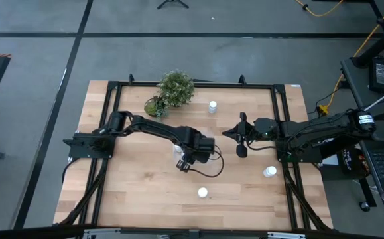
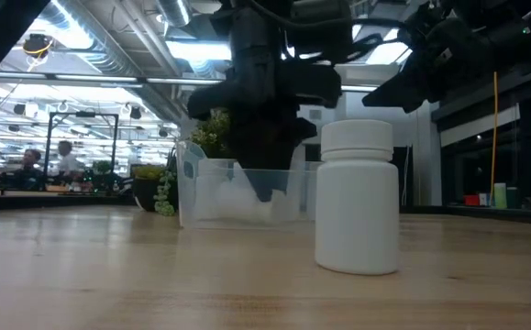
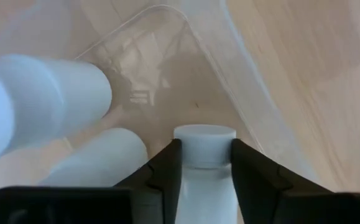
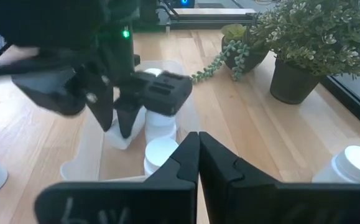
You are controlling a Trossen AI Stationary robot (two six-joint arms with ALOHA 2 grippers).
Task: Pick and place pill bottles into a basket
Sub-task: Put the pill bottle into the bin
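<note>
- Counting from the high view, three pill bottles are seen standing loose on the table (image 1: pixel 138 192): one near the plant (image 1: pixel 176 87) at (image 1: pixel 212 106), one at the right edge (image 1: pixel 270 172), and one toward the front (image 1: pixel 202 193); the last is the large bottle in the low view (image 2: pixel 358 198).
- The basket (image 2: pixel 201 188) is located mid-table, directly under the left gripper (image 3: pixel 206 163); at least two bottles are seen standing upright in it (image 3: pixel 49 99) and (image 3: pixel 99 158).
- A further bottle (image 3: pixel 204 140) is held upright between the left gripper's fingers, over the basket floor; whether the grip is being eased cannot be told, so this bottle is judged not yet released.
- The right gripper (image 4: pixel 198 155) is kept closed and empty, just beside the basket on its right side.
- Progress is judged as partial; bottles hidden by the arm cannot be counted.
- Remaining work is judged to be: release of the held bottle; collection of the three loose bottles.
</note>
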